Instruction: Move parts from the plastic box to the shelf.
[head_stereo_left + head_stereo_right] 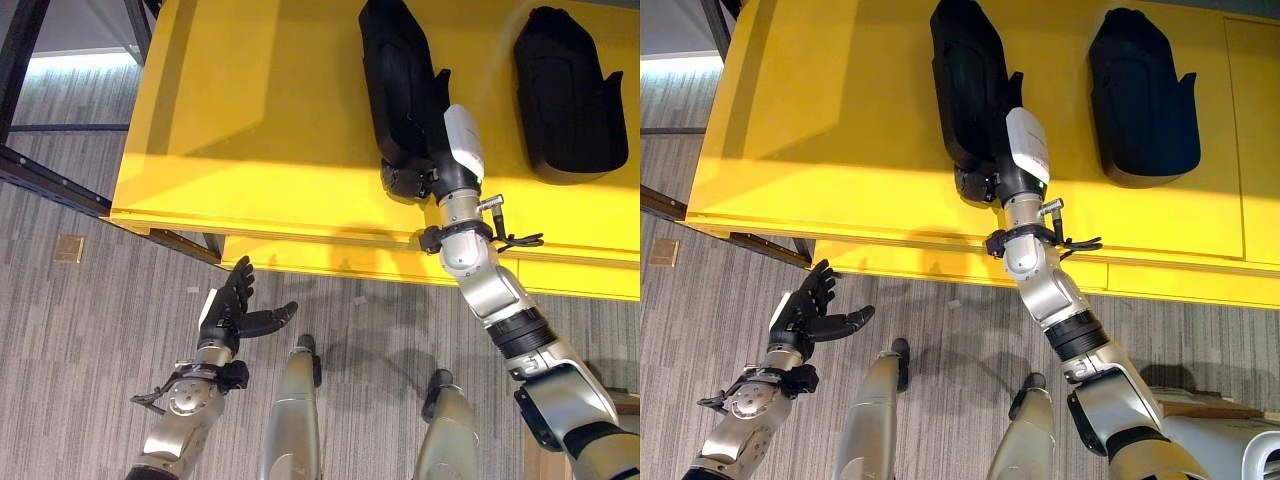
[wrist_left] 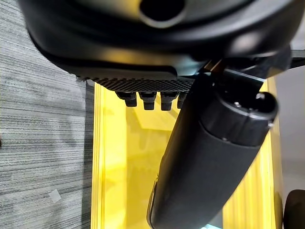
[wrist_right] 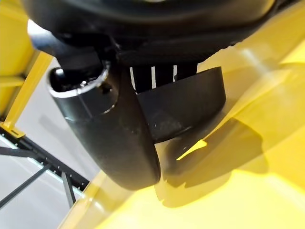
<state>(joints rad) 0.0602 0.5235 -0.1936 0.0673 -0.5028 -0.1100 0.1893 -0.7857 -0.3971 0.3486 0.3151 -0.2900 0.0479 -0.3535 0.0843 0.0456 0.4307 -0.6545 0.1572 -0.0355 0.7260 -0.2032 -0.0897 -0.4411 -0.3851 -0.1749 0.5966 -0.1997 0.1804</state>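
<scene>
A big yellow shelf fills the top of the head views. Two black plastic parts are on it, side by side and well apart, the left one tilted up. Each one is long and rounded, with a small fin sticking out on one side.

The right hand reaches up onto the shelf and is at the near end of the left black part. The white cover on the back of the hand lies along the part's right side, by the fin. In the right wrist view the thumb presses against the curved black edge of the part, and the fingers go down behind that edge. So the hand seems to be pinching the part between thumb and fingers, but the fingertips are hidden, so this is hard to be sure of. The part is over the yellow board and casts a dark shadow there.

The other black part lies further to the right on the shelf. Nothing touches it.

The left hand is down low, in front of the shelf and over the grey striped floor. Its fingers are spread and loose, with the thumb sticking out to the side. It holds nothing. In the left wrist view the yellow shelf edge shows past the fingertips.
</scene>
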